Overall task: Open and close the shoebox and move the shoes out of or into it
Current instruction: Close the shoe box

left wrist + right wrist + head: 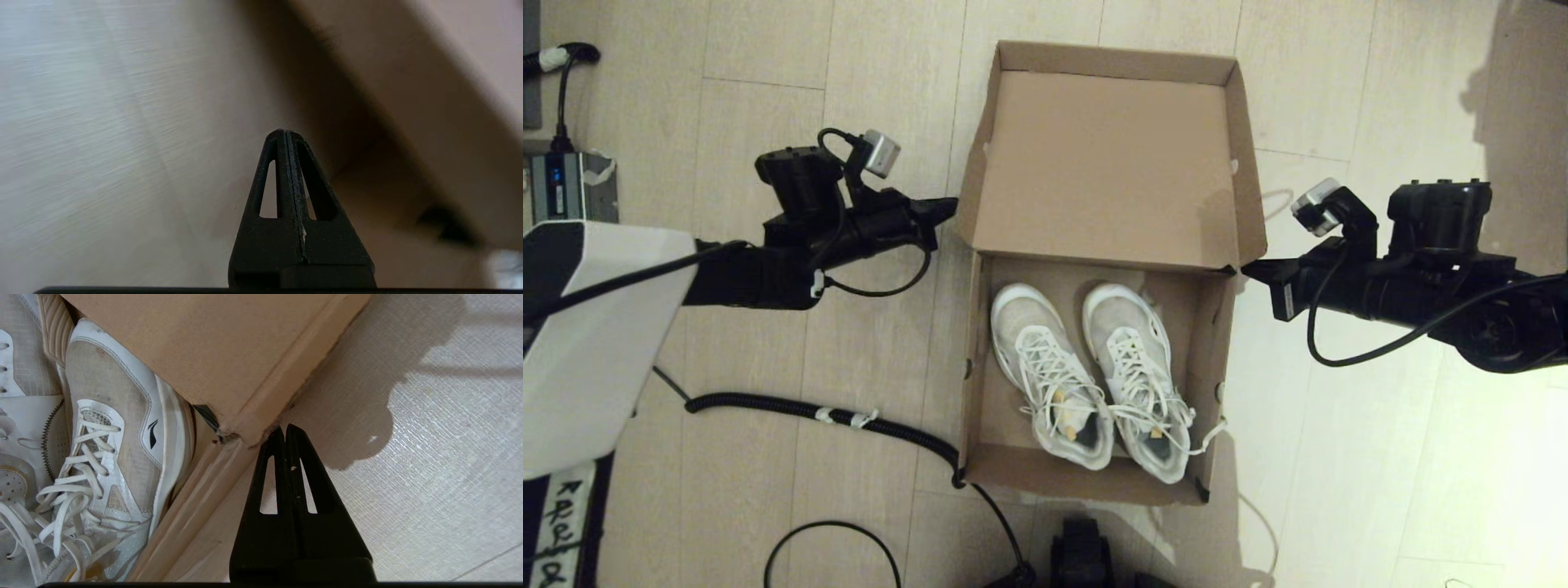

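The brown cardboard shoebox [976, 408] stands on the floor with its hinged lid [1107, 167] raised at the far side. Both white lace-up shoes [1086, 376] lie side by side inside, toes toward the lid. My left gripper [949, 208] is shut, its tip at the lid's left flap. My right gripper [1250, 269] is shut too, its tip at the lid's right corner near the hinge. In the right wrist view the gripper [284, 428] touches the lid's corner [245, 433], and both shoes show inside. The left wrist view shows the gripper [284, 132] beside blurred cardboard [429, 102].
A black coiled cable [809, 412] runs across the floor to the box's near left corner. A grey device [568, 184] sits at the far left. The pale wooden floor [1339, 457] lies open on the right.
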Tool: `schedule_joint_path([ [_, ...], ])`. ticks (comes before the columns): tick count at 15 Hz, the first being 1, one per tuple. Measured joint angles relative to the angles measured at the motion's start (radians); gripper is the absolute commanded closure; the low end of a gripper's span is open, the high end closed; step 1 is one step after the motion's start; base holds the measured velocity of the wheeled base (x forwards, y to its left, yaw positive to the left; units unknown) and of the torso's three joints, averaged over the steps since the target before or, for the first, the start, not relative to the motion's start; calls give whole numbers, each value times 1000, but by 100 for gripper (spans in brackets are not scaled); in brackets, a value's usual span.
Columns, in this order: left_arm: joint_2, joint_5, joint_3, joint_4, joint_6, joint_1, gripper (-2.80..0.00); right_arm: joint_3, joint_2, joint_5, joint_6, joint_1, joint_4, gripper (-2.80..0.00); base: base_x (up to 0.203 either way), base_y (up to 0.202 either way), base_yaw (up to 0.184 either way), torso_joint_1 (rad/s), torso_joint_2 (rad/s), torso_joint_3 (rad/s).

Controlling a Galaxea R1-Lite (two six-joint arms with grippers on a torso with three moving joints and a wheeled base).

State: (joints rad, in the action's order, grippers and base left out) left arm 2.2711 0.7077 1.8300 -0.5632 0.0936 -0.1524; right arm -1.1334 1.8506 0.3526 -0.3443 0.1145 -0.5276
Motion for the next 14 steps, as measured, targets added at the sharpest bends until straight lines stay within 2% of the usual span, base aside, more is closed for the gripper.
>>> schedule_joint_path([
  [5, 6, -6, 13, -2, -5, -40, 0, -16, 36, 20, -1, 2, -84, 0, 0, 0, 0, 0, 0, 0],
  [9, 13, -8, 71, 6, -27, -58, 0, -33, 49, 21, 1, 2, -92, 0, 0, 0, 0, 0, 0, 0],
  [14, 27, -18, 98, 8, -29, -61, 0, -145, 100, 19, 6, 3, -89, 0, 0, 0, 0, 0, 0, 0],
])
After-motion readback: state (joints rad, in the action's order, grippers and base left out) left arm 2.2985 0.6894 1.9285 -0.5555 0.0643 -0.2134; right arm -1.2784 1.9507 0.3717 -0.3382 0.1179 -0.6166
